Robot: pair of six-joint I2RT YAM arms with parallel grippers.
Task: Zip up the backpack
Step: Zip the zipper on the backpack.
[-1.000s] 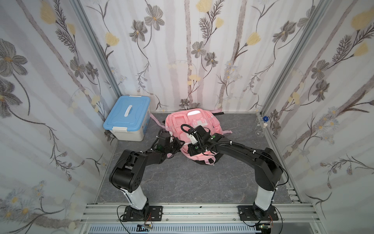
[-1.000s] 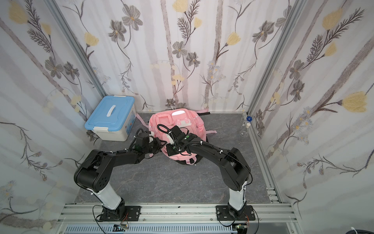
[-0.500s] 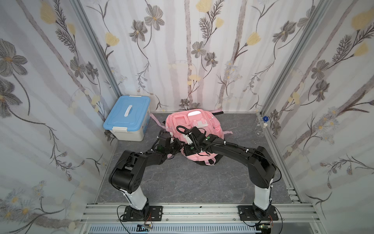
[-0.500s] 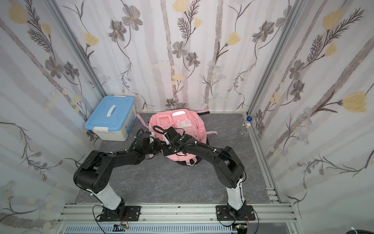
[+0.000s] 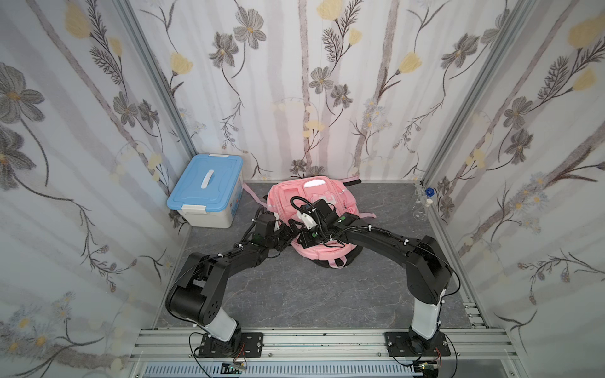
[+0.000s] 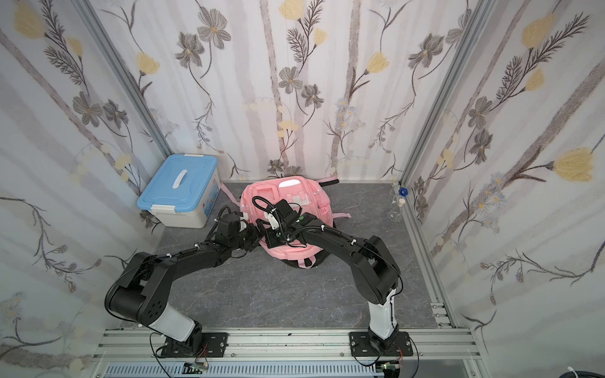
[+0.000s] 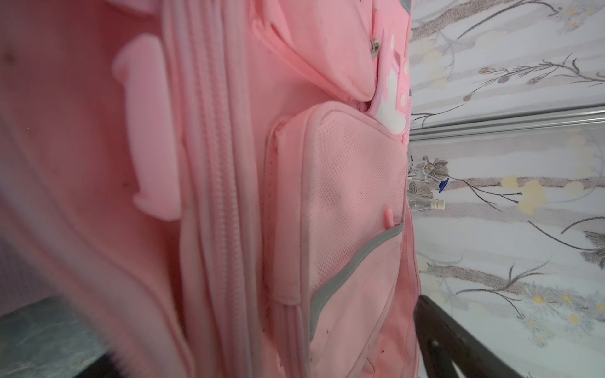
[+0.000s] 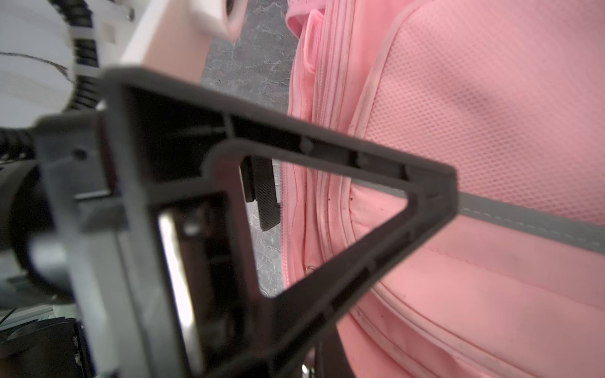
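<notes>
The left gripper (image 5: pixel 287 234), clenched 1 second earlier at the flank of the backpack (image 5: pixel 283 198), now stood spread and empty, so its bracing hold seemed finished. The right gripper (image 5: pixel 305 238) stayed clenched, on what I could not tell. The backpack lay by the back wall beside the blue-lidded box (image 5: pixel 206 186); only the left wrist view showed a zipper track (image 7: pixel 226 203) meshed shut, which both top views hid.

Floral wallpapered walls (image 5: pixel 294 81) enclose grey marbled floor (image 5: pixel 294 294).

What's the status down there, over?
Left gripper open beside the pink backpack. Right gripper shut, close against it; what it pinches, unclear. Blue-lidded box off to the side, apart.
</notes>
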